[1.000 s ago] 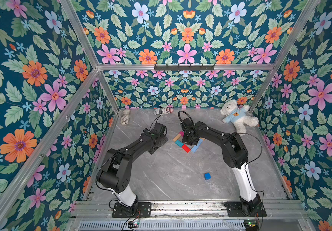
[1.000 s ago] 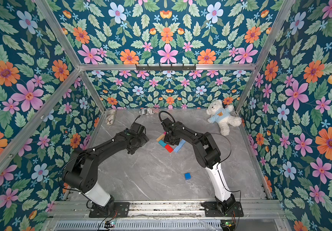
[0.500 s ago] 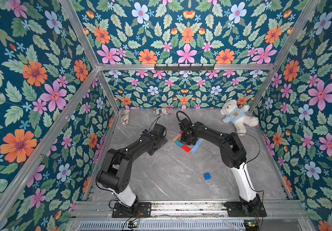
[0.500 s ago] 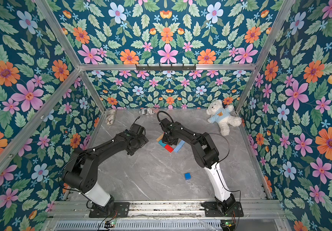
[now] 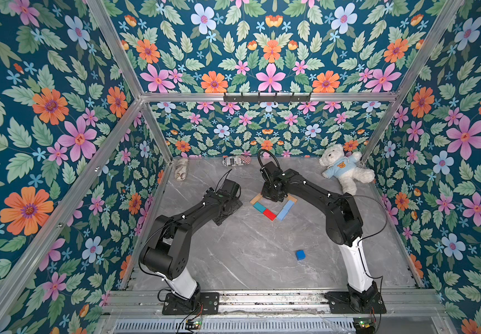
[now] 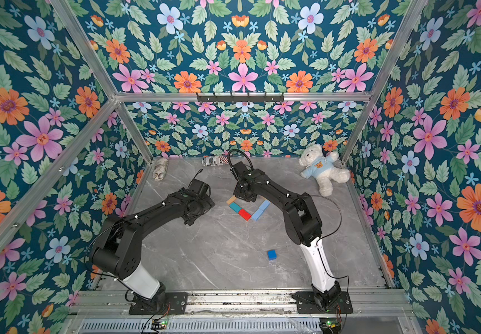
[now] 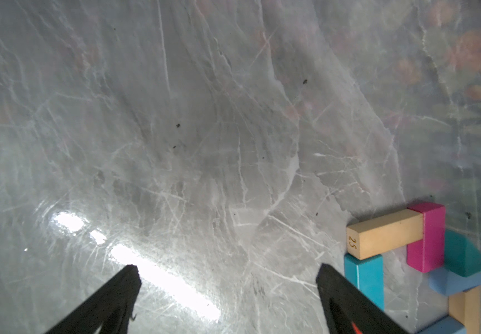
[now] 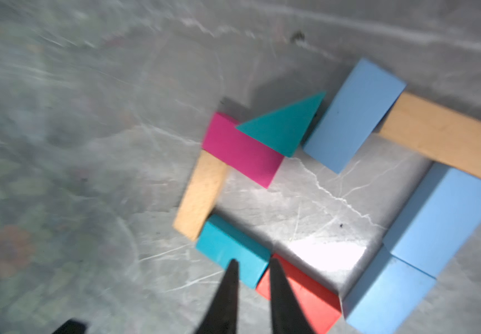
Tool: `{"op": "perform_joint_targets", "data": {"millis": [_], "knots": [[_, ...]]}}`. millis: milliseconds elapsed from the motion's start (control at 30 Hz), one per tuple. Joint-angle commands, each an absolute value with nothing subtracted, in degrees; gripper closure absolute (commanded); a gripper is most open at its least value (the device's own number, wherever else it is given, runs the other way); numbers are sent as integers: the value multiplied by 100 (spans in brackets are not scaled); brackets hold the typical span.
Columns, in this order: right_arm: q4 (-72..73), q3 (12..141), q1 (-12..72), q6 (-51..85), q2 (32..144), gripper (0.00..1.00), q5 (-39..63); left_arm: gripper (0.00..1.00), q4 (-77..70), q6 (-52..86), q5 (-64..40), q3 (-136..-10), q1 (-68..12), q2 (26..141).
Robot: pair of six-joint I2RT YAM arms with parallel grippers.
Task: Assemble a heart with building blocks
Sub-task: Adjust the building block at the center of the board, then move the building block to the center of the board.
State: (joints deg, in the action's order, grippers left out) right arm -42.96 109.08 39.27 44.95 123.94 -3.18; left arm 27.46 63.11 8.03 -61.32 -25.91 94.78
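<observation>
Right claw parted over heart edge; cube apart.

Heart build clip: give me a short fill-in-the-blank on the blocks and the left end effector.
The cube lying alone is dark ____.
In the right wrist view, the teal triangle sits between the light blue block and the ____ block.
In a top view, the teal block lies between the tan block and the ____ block.
The left end effector is ____, with nothing between its fingers.
Missing words: blue; magenta; red; open.
</observation>
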Motion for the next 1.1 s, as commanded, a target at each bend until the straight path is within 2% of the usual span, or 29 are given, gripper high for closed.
{"op": "perform_joint_targets", "data": {"millis": [0,67,167,333,533,633,900,1067], "knots": [[-4202,10626,3894,4309,11773,39,-528,1,2795,6304,903,-6152,-2582,9431],[-4073,10044,3889,4014,11202,27,-575,1,2795,6285,891,-6178,-2575,9444],[-4156,8880,3885,3698,10283,17,-498,1,2812,6249,900,-6223,-2575,9476],[-4109,6576,4070,3757,8601,13,9,1,2777,6233,849,-6270,-2575,9586],[-3732,4845,4236,4146,7375,9,368,1,2827,6144,846,-6437,-2575,9743],[-3750,4526,4257,4090,7253,12,421,1,2898,6109,871,-6532,-2575,9798],[-3795,4290,4329,3796,7391,33,703,1,2975,6175,958,-6503,-2575,9748],[-3905,4247,4381,3675,7396,34,705,1,2966,6253,988,-6427,-2575,9694]]}}
